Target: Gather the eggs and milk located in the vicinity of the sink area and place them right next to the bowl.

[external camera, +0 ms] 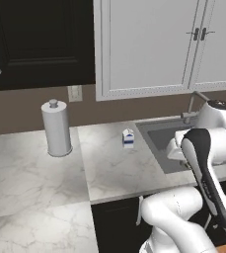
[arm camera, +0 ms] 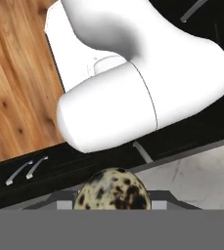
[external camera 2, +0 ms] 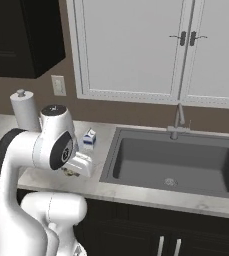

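The milk [external camera: 128, 139] is standing upright on the marble desk [external camera: 114, 168], just left of the sink [external camera 2: 178, 162], and that blue band low on its front is catching the eye, though any lettering on it is too small to read. In the right base view the carton is peeking out just past the arm's elbow, near the sink's left rim.

The sink itself is sitting there as a dark grey basin with a round drain showing on its floor, and nothing can be made out lying in it. The thin faucet [external camera 2: 178, 122] is rising from its back edge.

Over in the hand view, the gripper [arm camera: 113, 202] is clamping down on a speckled egg [arm camera: 112, 192], pale yellowish with dark brown blotches, sitting right between the fingertips at the bottom of the picture. Behind it the dark cabinet fronts and a strip of wooden floor [arm camera: 15, 88] are showing, with a corner of marble at lower right.

Back on the desk, the tall grey paper-towel roll [external camera: 56, 127] is standing well to the left of the milk, close to the brown back wall. White upper cabinets [external camera: 154, 44] are hanging above the sink.
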Robot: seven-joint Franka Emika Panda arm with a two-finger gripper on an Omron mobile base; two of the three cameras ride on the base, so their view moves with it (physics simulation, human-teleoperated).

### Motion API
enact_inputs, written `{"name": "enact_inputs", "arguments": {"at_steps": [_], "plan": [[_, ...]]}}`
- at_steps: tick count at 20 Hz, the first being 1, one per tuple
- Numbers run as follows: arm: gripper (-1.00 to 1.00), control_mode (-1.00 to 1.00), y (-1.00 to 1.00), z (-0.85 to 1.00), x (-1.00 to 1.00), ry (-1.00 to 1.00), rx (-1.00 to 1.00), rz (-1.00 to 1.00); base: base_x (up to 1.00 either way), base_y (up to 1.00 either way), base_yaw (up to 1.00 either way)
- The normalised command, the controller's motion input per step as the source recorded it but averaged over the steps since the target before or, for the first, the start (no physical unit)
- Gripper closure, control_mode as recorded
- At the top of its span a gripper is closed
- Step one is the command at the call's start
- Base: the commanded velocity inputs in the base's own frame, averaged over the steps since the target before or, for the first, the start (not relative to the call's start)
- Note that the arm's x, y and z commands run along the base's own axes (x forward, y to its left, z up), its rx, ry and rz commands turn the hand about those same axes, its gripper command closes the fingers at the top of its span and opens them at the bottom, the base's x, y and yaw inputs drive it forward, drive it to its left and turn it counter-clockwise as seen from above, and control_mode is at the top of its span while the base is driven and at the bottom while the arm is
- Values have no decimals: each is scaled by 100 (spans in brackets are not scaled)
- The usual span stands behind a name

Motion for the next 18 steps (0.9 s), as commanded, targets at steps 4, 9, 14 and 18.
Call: {"name": "enact_inputs", "arguments": {"at_steps": [4,9,14,18], "plan": [[100,-100,0,14,-7,-1,0,0,0,0,0],[100,-100,0,0,0,0,0,0,0,0,0],[100,-100,0,0,0,0,0,0,0,0,0],[100,100,-9,0,0,0,0,1,0,-9,0]]}}
